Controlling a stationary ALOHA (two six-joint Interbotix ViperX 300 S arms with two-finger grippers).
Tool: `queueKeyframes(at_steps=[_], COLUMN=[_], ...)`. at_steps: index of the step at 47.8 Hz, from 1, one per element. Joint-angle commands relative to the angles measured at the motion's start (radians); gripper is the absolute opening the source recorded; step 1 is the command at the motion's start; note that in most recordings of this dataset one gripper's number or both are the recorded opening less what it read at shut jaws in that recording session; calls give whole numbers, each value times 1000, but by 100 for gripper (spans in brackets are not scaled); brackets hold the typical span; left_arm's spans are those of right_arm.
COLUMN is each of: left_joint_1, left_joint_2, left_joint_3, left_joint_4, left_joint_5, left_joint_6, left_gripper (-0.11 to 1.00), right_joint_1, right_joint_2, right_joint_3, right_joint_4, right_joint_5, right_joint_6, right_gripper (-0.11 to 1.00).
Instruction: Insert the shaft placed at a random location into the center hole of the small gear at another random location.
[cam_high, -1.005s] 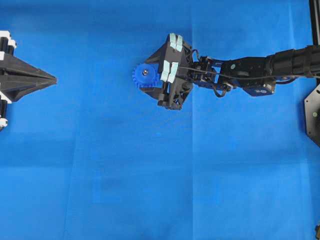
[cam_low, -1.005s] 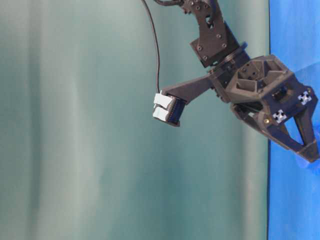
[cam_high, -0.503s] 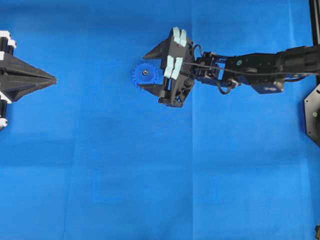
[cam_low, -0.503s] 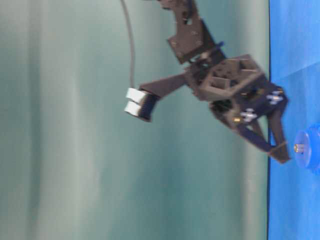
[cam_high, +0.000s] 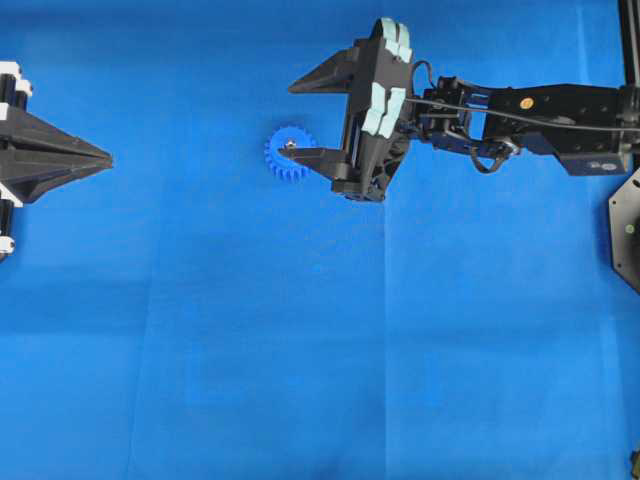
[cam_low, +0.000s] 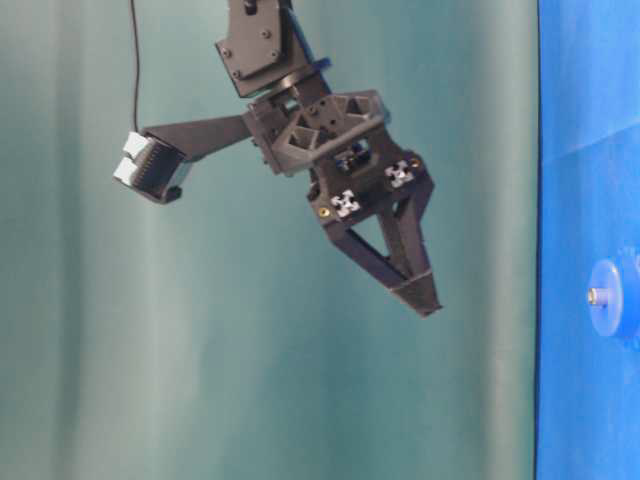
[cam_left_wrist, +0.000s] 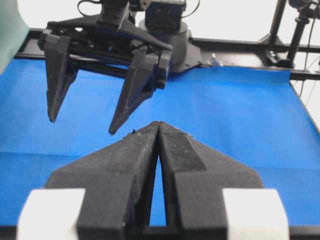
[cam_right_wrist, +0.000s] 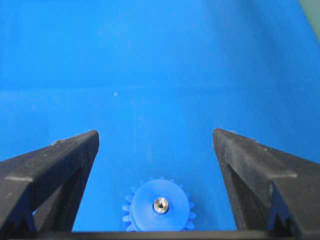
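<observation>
Right arm reaches in from the right edge of the overhead view along the upper part of the frame, wrist bent, right claw (cam_high: 300, 118) pointing left; its jaws are spread wide and released, gripping nothing; in the table-level view the right claw (cam_low: 425, 298) hangs tilted, well clear of the blue cloth (cam_low: 590, 150), tips aimed down toward it; left claw (cam_high: 105, 158) sits at the left edge of the overhead view, mid-upper height, jaws clenched to a single point, nothing seen between them; left wrist view confirms the tips pressed together (cam_left_wrist: 158, 125); counts: one small gear (cam_high: 289, 153), one shaft (cam_high: 288, 146), two claws; the small gear lies flat on the cloth-covered bench, upper middle of the overhead frame; the shaft stands upright in the center hole of the hub, seen as a shiny dot; the lower finger tip of the right claw overlaps the gear in the overhead view but is raised above it; in the right wrist view the small gear (cam_right_wrist: 159, 206) with the shaft (cam_right_wrist: 160, 204) sits at bottom centre, between the two spread fingers, touching neither; left claw well apart from the gear.
</observation>
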Motion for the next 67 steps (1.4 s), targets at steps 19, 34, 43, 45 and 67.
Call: queueKeyframes(at_steps=[19, 34, 43, 45, 67], left_joint_1=[0, 0, 0, 0, 2], left_joint_2=[3, 3, 3, 3, -5], left_joint_3=[-11, -11, -11, -11, -11], left_joint_4=[0, 0, 0, 0, 0], left_joint_5=[-5, -5, -5, -6, -5], left_joint_6=[-2, -2, 0, -2, 0], left_gripper=[0, 0, 0, 0, 0], right_joint_1=[2, 2, 2, 2, 2], right_joint_2=[-74, -196, -276, -293, -446], right_joint_3=[52, 193, 273, 288, 396], right_joint_4=[0, 5, 15, 15, 20], right_joint_5=[12, 6, 3, 3, 3], right_joint_6=[5, 12, 12, 12, 12], right_gripper=[83, 83, 83, 83, 83])
